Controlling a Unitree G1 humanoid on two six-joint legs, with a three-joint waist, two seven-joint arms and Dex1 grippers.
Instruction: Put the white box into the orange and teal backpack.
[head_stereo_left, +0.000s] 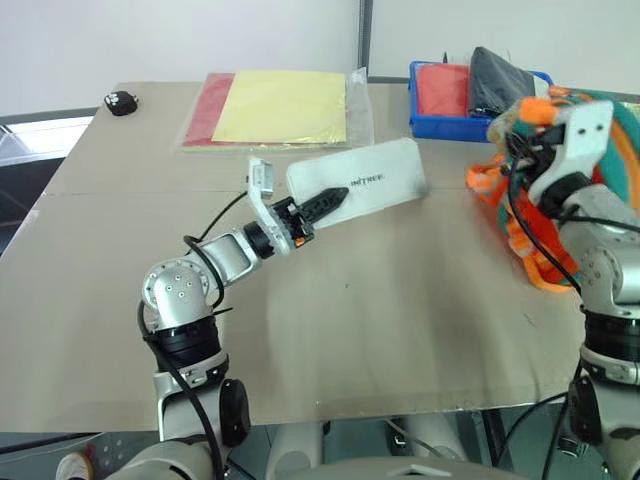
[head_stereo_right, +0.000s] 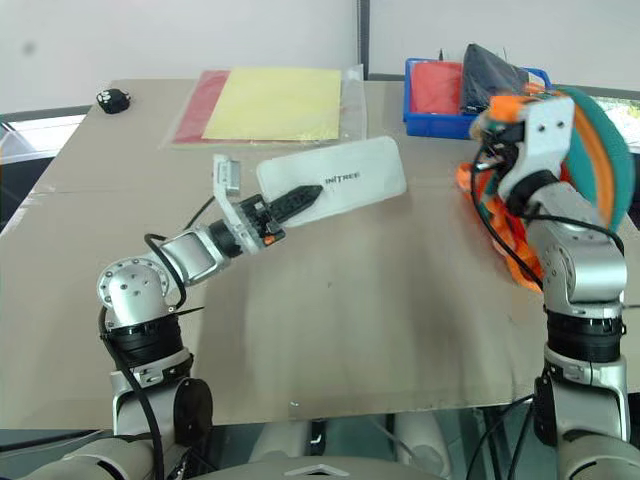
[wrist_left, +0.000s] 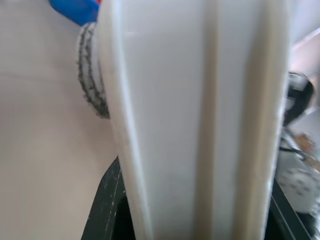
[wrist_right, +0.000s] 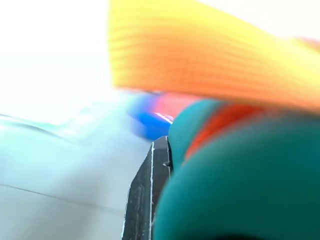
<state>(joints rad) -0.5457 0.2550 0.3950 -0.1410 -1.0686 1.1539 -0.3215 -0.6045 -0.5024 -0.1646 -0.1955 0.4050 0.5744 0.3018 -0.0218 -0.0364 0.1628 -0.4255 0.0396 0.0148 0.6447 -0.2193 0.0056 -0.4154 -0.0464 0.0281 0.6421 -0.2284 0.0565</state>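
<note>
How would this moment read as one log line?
left tool: grips white box, lifted | right tool: shut on backpack

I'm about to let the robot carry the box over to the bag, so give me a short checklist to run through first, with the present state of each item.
1. White box gripped by the left gripper: ok, its fingers are closed on the box's near end.
2. Box off the table: ok, it appears lifted, end held up.
3. Right gripper holding the orange and teal backpack: ok, shut on teal fabric.
4. Backpack opening wide enough for the box: cannot tell, the opening is hidden behind the right arm.
5. Path from box to backpack free: ok, bare table between them.
6. Blue bin and clear sleeve out of the way: ok, both sit farther back.
</note>
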